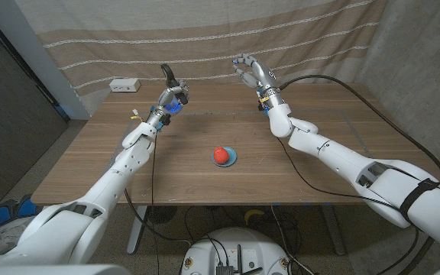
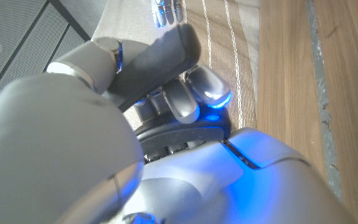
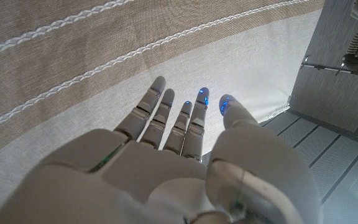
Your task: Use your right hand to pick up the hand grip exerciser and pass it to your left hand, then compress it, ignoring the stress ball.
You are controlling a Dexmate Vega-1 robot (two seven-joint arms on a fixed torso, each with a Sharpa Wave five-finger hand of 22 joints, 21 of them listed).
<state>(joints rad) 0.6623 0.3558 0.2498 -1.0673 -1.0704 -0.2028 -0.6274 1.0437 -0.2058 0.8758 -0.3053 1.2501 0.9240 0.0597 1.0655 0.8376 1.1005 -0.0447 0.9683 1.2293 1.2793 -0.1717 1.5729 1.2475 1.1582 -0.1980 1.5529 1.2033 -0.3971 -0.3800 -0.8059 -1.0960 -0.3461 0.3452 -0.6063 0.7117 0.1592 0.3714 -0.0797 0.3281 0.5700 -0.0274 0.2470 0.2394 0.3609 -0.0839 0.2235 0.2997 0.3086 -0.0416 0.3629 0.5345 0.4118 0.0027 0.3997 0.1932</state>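
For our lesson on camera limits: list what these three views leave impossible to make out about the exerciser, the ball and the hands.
- Hand grip exerciser: head view too small to show compression; in the left wrist view the left hand covers most of it.
- Stress ball: too small to judge its texture.
- Right hand: back side faces away.

The wooden table carries a red stress ball on a blue dish near its middle, and a white box at its far left corner.
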